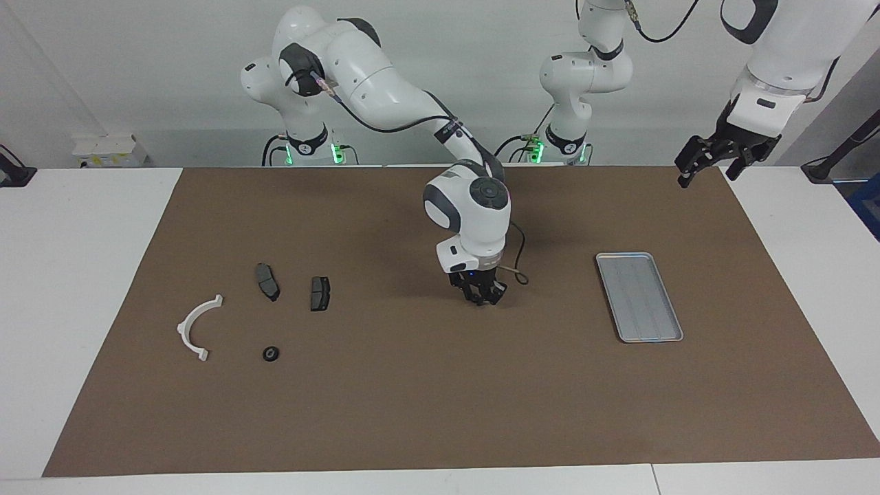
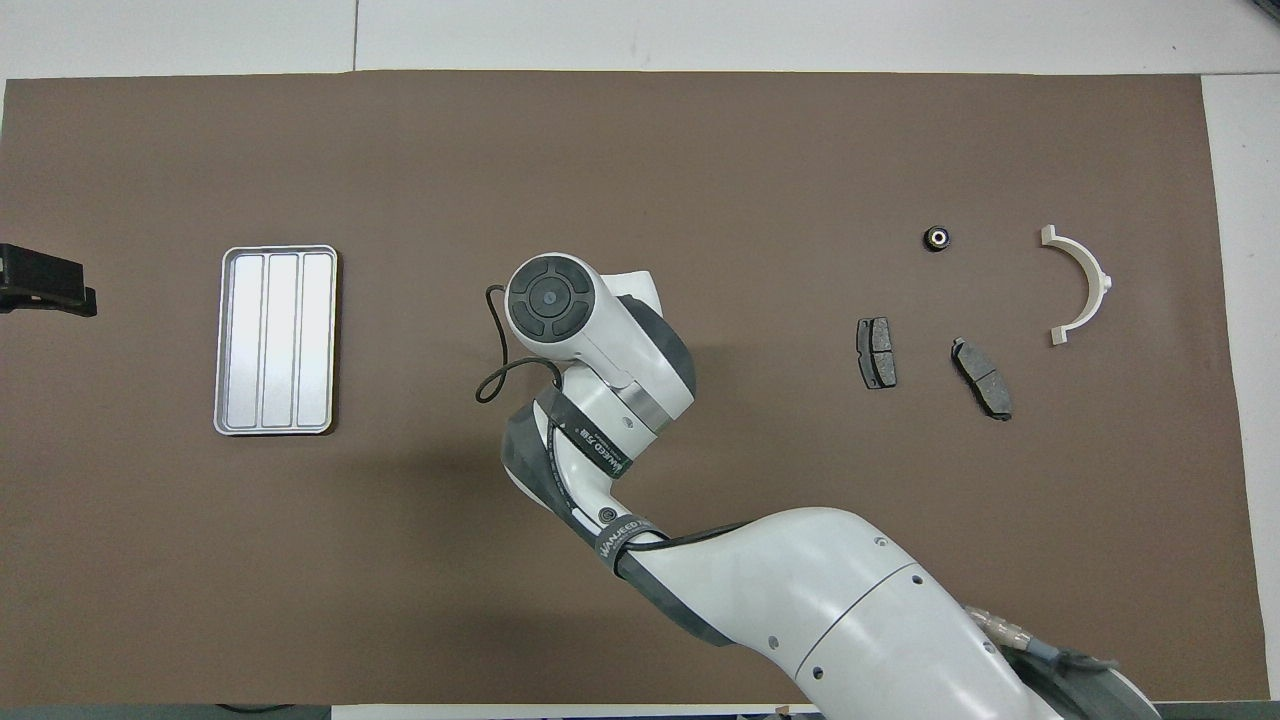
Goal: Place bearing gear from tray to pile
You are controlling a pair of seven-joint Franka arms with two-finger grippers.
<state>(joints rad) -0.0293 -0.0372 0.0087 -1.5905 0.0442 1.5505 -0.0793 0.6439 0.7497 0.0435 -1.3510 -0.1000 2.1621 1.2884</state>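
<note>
While my left arm waits at its own end of the counter (image 1: 82, 275), its left hand (image 1: 708, 161) (image 2: 45, 290) hangs released, fingers apart, over the left edge of the brown mat (image 1: 412, 399) (image 2: 600, 150). My right arm stretches out to the middle of the mat, wrist turned straight down, and the right hand (image 1: 481, 297) sits low over the bare brown surface with its fingertips partly closed. I cannot tell whether anything is caught between them, and from overhead the wrist hides the hand entirely.

The tray (image 1: 639, 297) (image 2: 276, 340) lies flat on the mat toward my left arm's end, well apart from the right hand, its long sides running away from me.

Toward my right arm's end is the pile. Its two dark brake pads come first, the one (image 1: 320, 293) (image 2: 876, 352) closer to the mat's middle and the other (image 1: 267, 281) (image 2: 982, 378) beside it, apart from each other. A little farther out the white bracket (image 1: 184, 328) (image 2: 1100, 280) curves on the mat, its open side turned toward the pads.

The bearing gear (image 1: 271, 353) (image 2: 937, 238), a small dark ring, rests on the mat at the pile, farther from me than both pads and near the bracket's farther tip, touching neither and well apart from the tray.
</note>
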